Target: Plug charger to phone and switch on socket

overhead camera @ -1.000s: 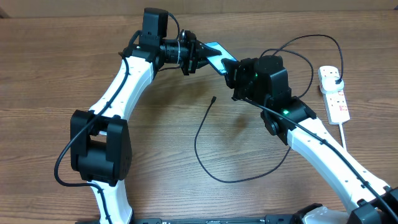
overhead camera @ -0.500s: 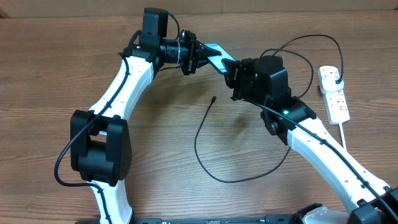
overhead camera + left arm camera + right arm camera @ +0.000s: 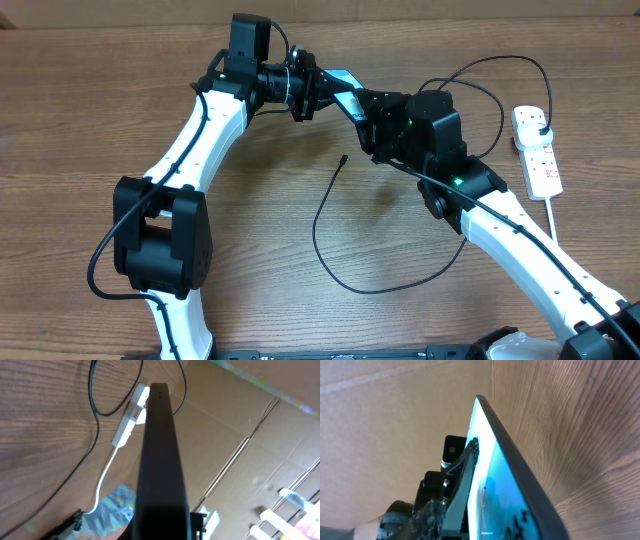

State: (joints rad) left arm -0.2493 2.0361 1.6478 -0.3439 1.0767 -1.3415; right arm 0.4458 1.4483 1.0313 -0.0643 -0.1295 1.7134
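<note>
The phone [image 3: 340, 80] hangs above the table at the back, teal screen up. My left gripper [image 3: 318, 92] is shut on its left end. In the left wrist view the phone [image 3: 157, 460] shows edge-on as a dark bar. My right gripper [image 3: 368, 112] stands at the phone's right end, jaws spread and loose around it. The right wrist view looks along the phone's screen [image 3: 505, 480], with the left gripper's finger [image 3: 462, 480] pressed on it. The charger's connector tip [image 3: 343, 158] lies free on the wood. Its cable [image 3: 330, 262] loops off to the plug [image 3: 541, 126] in the socket [image 3: 540, 165].
The socket's white cord [image 3: 552, 215] runs toward the front right, beside my right arm. A cardboard wall [image 3: 450, 20] closes the back of the table. In the left wrist view the socket [image 3: 131, 415] and black cable [image 3: 92, 390] lie beyond the phone.
My right gripper has opened at the phone's right end, and one finger now covers more of the screen. The left gripper still holds the phone in the same place.
</note>
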